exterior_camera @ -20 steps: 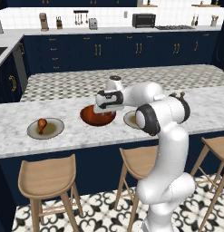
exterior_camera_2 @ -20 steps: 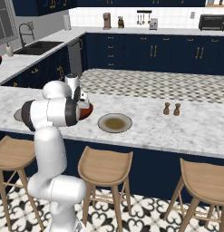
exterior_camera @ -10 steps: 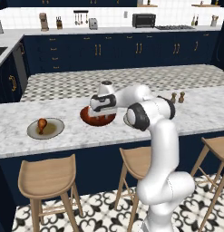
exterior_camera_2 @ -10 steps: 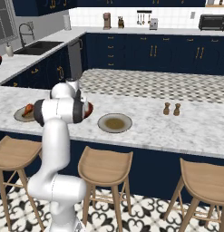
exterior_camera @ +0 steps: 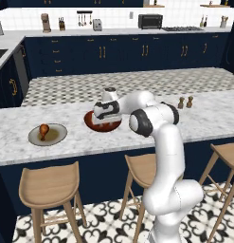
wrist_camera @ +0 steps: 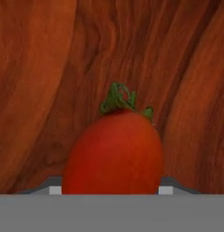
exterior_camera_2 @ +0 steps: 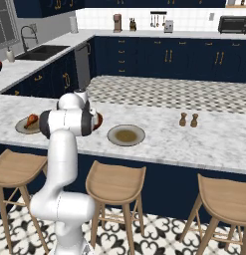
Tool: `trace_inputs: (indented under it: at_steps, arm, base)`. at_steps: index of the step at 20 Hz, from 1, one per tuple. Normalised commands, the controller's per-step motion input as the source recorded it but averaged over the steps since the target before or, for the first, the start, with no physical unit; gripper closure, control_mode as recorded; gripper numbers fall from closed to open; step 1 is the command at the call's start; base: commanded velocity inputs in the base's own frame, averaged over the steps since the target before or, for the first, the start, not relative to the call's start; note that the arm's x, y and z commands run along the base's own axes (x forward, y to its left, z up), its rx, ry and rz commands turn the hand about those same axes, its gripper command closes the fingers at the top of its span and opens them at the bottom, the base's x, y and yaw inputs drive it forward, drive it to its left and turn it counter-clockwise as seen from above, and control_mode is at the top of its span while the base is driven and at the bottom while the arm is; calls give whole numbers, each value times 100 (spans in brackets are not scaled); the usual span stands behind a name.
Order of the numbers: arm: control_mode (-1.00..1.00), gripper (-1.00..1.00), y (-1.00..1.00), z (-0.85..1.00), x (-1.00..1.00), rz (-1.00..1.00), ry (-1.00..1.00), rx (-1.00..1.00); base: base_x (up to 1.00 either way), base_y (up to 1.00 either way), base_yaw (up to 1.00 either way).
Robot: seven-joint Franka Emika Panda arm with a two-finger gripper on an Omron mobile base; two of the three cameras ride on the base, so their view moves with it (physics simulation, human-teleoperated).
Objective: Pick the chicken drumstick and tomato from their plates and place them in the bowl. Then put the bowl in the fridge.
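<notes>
The tomato (wrist_camera: 114, 154), red with a green stalk, sits between my gripper's (wrist_camera: 109, 190) jaws, just above the reddish-brown wooden inside of the bowl (wrist_camera: 50, 68). In the left base view my gripper (exterior_camera: 104, 117) reaches down into the bowl (exterior_camera: 92, 124) in the middle of the marble counter. The chicken drumstick (exterior_camera: 43, 129) lies on its plate (exterior_camera: 58, 136), to the left of the bowl. From the right base view, the other plate (exterior_camera_2: 126, 135) lies bare to the right of the bowl (exterior_camera_2: 98, 121), while the arm hides most of the bowl.
Salt and pepper shakers (exterior_camera: 184, 102) stand on the counter to the right. Wooden stools (exterior_camera: 49, 185) line the counter's near side. Navy cabinets and a back counter with a toaster oven (exterior_camera: 150, 21) run behind.
The arm has come down from above the bowl to the tomato. The hand now sits low inside the bowl.
</notes>
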Motion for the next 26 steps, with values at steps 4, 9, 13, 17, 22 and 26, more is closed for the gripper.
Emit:
trace_inputs:
  at_steps: [4, 9, 13, 17, 22, 26]
  arm:
    - [-100, -100, 0, 22, -20, 0, -10, 0]
    - [-100, -100, 0, 31, -54, -2, -11, 0]
    - [-100, -100, -17, 39, -98, -2, -7, 0]
    - [-100, -100, -63, 29, -98, -2, -8, 0]
    - [-100, -100, -66, 56, -95, 0, 0, 0]
    - [-100, -100, -36, 78, -97, -1, 6, 0]
  base:
    - [0, 0, 0]
    - [0, 0, 0]
    - [0, 0, 0]
    - [0, 0, 0]
    - [0, 0, 0]
    - [0, 0, 0]
